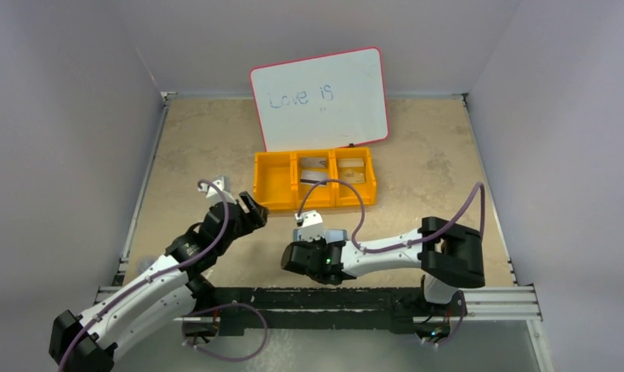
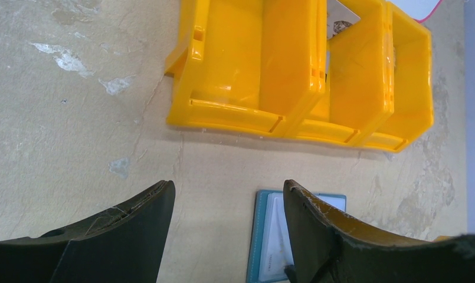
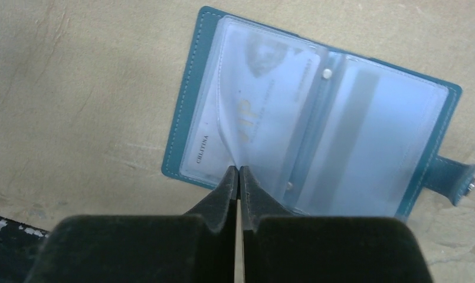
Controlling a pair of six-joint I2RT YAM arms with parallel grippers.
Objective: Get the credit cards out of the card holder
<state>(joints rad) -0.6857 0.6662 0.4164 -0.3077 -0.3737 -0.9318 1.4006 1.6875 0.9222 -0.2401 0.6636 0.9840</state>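
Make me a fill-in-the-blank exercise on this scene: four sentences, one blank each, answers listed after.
1. The card holder lies ___, its clear pockets showing.
2. The right gripper is ___, its tips at the card holder's edge.
3. The orange bin has ___ compartments.
4. The whiteboard reads "Love ___".

Missing words: open; shut; three; is.
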